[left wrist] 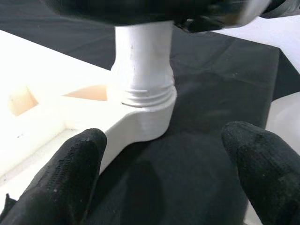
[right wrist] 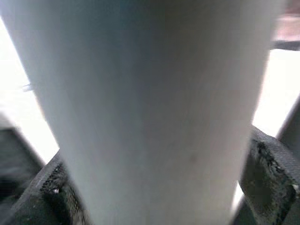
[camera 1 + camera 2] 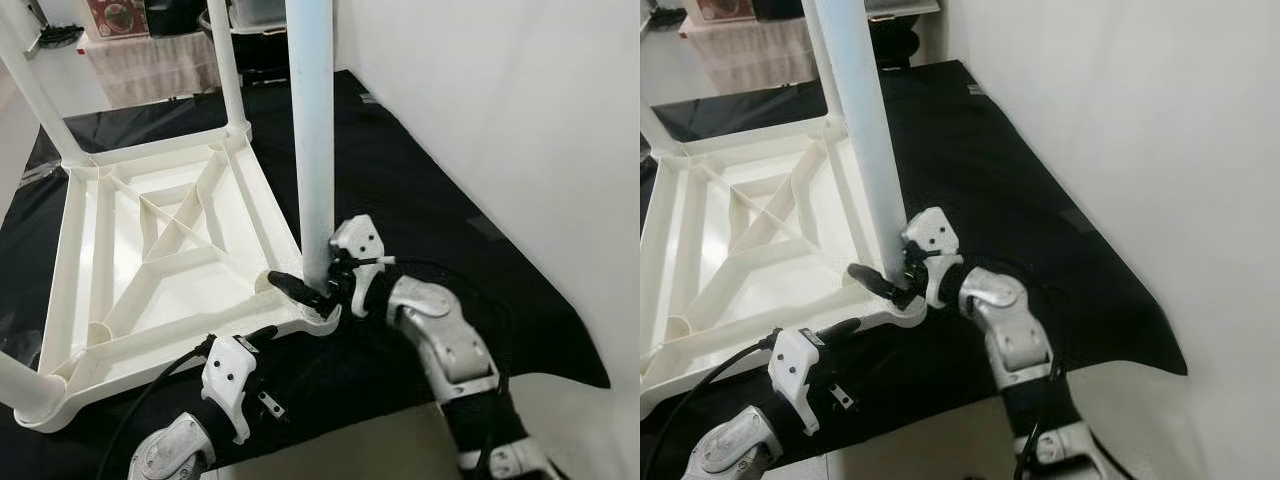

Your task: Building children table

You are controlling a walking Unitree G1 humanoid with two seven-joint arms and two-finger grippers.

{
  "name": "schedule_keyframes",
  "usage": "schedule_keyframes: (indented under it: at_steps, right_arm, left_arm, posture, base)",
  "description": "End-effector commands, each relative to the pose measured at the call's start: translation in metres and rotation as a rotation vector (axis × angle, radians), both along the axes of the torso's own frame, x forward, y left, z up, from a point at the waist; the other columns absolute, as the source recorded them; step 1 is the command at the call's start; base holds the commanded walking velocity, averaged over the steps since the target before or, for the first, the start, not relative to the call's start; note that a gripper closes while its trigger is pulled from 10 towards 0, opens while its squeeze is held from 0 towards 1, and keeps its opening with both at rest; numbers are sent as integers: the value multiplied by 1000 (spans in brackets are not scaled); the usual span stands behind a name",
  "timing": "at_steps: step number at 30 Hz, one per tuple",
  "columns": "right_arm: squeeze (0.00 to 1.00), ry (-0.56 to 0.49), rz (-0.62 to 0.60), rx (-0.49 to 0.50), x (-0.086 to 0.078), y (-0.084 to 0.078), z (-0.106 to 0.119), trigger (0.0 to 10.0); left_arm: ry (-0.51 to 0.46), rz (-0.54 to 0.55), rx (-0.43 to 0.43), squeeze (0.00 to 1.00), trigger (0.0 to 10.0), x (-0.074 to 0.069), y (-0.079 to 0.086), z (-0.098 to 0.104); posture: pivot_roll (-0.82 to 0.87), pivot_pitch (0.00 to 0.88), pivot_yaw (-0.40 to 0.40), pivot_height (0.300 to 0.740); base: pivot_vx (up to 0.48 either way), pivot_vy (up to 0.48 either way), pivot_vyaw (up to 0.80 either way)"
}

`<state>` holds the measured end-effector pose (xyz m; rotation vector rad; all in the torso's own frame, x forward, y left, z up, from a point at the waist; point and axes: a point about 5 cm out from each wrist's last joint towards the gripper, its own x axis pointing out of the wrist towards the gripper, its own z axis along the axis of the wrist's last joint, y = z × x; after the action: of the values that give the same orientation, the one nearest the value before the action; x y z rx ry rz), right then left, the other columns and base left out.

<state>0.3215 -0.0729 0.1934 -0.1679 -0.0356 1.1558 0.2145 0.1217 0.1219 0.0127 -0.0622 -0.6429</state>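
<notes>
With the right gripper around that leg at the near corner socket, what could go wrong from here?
1. The right gripper clasps the white leg only near its base; the tall leg could tilt in the corner socket.
2. Thread rings show above the socket, so the leg may not be fully seated.
3. The left gripper is open, not steadying the upturned tabletop, which could shift.

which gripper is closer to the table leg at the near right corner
Right. The right gripper is clamped around the base of the table leg; the left gripper is open, just short of the corner socket, not touching.
</notes>
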Motion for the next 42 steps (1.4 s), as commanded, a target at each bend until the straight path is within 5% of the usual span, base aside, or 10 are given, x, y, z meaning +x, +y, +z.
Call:
schedule_keyframes:
  at_steps: [1,7,19,20,32,35,37,38,40,42]
  right_arm:
    - [0,43,219,-92,-5,4,-9,10000]
    - [0,90,393,-251,10,1,-15,10000]
    - [0,57,358,-130,20,3,-4,10000]
    - [0,76,314,-85,20,-1,-7,235]
    - [0,111,284,-55,0,-42,-24,0]
    - [0,65,74,-76,4,-57,-21,0]
    - [0,-7,-409,-111,8,-57,-29,0]
    - [0,-7,-409,-111,8,-57,-29,0]
    - [0,61,-733,-95,-25,-50,-49,0]
    - [0,55,-745,-97,-34,-42,-53,0]
  left_arm:
    - [17,-1,13,0,10000,-3,-1,-2]
    - [12,14,12,0,10000,-5,1,1]
    - [12,26,19,0,10000,-3,2,-1]
    - [10,-15,29,0,10000,-2,-1,1]
    - [21,-16,14,0,10000,-2,0,1]
    - [20,-15,16,0,10000,-2,1,1]
    - [20,-9,16,0,10000,-3,3,0]
    - [20,-9,16,0,10000,-3,3,0]
    - [22,-3,11,0,10000,-2,5,1]
    - [23,-3,11,0,10000,-1,6,1]
  posture:
    - [79,186,-24,740]
    - [98,197,-19,740]
    - [92,183,2,740]
    - [72,191,1,740]
    - [68,196,11,740]
    - [55,201,0,740]
    - [40,205,-13,740]
    - [40,205,-13,740]
    - [41,208,-11,740]
    - [44,215,3,740]
  base:
    - [0,0,0]
    - [0,0,0]
    - [0,0,0]
    - [0,0,0]
    - [0,0,0]
    - [0,0,0]
    - [0,0,0]
    - [0,0,0]
    - [0,0,0]
    - [0,0,0]
